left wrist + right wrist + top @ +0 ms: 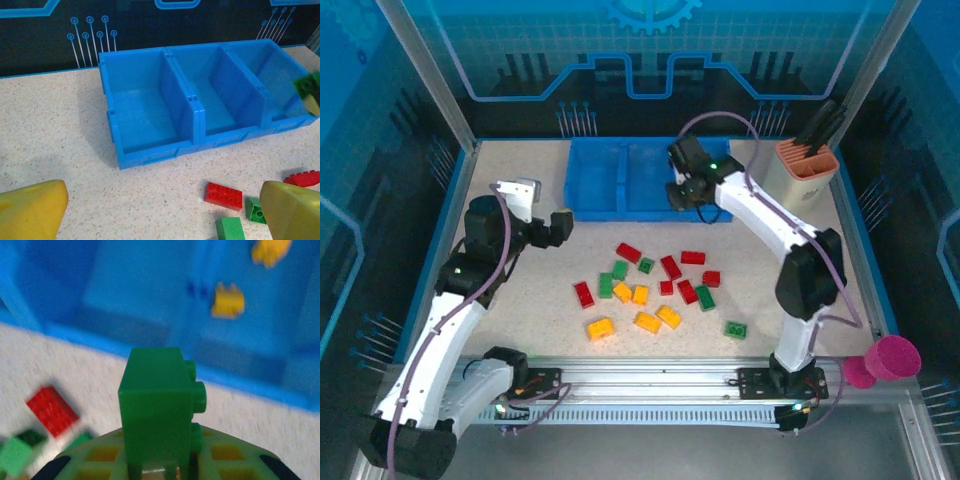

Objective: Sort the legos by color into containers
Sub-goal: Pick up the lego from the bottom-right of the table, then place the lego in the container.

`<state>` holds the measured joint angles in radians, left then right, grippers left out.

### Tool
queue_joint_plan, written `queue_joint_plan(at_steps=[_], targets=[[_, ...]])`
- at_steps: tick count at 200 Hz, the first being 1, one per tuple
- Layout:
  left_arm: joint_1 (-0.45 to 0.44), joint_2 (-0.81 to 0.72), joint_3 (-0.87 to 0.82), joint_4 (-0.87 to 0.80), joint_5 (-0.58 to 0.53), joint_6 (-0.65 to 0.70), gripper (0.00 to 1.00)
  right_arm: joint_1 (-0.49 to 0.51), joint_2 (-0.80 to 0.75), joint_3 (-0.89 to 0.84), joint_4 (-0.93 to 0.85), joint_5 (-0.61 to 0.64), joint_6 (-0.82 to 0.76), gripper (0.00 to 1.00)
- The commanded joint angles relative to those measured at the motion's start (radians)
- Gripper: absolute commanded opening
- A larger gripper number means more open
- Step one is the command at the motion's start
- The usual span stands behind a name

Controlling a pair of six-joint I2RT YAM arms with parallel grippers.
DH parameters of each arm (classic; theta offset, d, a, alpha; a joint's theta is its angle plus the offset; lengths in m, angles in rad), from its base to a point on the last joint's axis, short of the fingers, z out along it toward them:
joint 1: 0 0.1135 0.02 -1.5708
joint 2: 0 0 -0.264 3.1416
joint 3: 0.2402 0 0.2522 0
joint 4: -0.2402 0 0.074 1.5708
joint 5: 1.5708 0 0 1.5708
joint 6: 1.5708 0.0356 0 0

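a green lego [157, 405] sits clamped in the right gripper [683, 192] above the near wall of the blue tray [595, 190] — two yellow bricks [227, 301] lie in one compartment, seemingly the right-hand one. the other legos [650, 290] are scattered on the table [520, 300]. the left gripper [560, 225] hovers by the tray's left end — fingers [30, 210] apart.

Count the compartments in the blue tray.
3, side by side in the tray: left compartment, middle compartment, right compartment. None looks hidden.
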<state>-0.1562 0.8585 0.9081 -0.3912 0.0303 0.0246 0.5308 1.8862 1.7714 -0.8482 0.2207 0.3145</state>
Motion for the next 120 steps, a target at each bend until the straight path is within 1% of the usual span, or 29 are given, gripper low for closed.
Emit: queue_joint_plan(at_steps=[1, 32, 60, 78, 120], targets=[[0.003, -0.03, 0.033, -0.041, -0.021, -0.035, 1.0, 0.023, 0.16, 0.2, -0.033, -0.02, -0.091, 0.27], [0.006, -0.048, 0.021, -0.056, -0.027, -0.036, 0.99, 0.027, 0.365, 0.436, -0.054, 0.008, -0.152, 0.26], [0.006, -0.051, 0.028, -0.076, -0.035, -0.025, 1.0, 0.021, 0.502, 0.561, -0.056, 0.053, -0.187, 0.27], [0.006, -0.052, 0.035, -0.088, -0.038, -0.018, 1.0, 0.017, 0.55, 0.593, -0.059, 0.043, -0.182, 0.28], [0.007, -0.052, 0.034, -0.089, -0.038, -0.025, 1.0, 0.012, 0.601, 0.596, -0.055, 0.013, -0.175, 0.33]])
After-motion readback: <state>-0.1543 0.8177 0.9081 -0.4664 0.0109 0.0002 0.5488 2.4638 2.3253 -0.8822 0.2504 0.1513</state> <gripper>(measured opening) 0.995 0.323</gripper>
